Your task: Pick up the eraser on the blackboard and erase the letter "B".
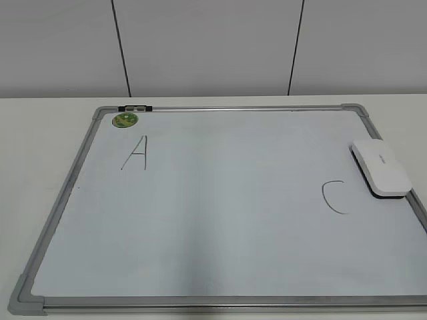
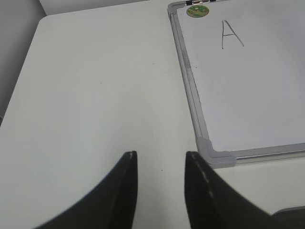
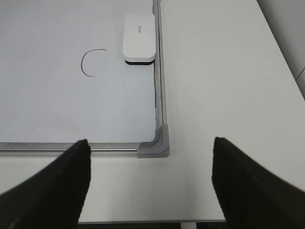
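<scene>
The blackboard (image 1: 220,200) is a white board with a grey frame, flat on the table. The white eraser (image 1: 379,168) lies on its right edge, beside the handwritten "C" (image 1: 333,197); it also shows in the right wrist view (image 3: 138,37). A handwritten "A" (image 1: 135,153) is at the upper left. No letter "B" shows between them. My left gripper (image 2: 157,160) is partly closed and empty over the bare table, left of the board's near corner (image 2: 214,155). My right gripper (image 3: 150,152) is wide open and empty, hanging near the board's near right corner (image 3: 157,145).
A round green magnet (image 1: 125,120) sits at the board's top left, also in the left wrist view (image 2: 198,10). The white table (image 1: 40,133) extends left and right of the board; its front edge (image 3: 152,222) lies just under my right gripper. A wall stands behind.
</scene>
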Available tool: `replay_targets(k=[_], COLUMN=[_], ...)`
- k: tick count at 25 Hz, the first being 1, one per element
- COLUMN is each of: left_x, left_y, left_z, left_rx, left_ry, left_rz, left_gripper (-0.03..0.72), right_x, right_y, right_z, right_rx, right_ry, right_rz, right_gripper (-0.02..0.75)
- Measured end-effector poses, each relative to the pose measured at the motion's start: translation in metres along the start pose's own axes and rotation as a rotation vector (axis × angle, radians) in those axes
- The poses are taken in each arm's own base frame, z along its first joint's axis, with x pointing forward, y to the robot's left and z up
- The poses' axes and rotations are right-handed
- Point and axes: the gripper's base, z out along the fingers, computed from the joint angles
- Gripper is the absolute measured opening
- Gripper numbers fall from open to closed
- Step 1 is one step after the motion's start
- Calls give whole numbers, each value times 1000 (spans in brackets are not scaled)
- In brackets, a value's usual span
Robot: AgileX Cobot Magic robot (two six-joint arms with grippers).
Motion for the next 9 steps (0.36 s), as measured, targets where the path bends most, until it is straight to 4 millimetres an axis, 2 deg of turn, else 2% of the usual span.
replay_targets(k=[9], left_x=[0], left_y=[0], left_z=[0], left_rx=[0], left_ry=[0], left_rz=[0], left_gripper=[241], right_x=[0], right_y=[0], right_z=[0], right_rx=[0], right_ry=[0], right_rz=[0], right_gripper=[589])
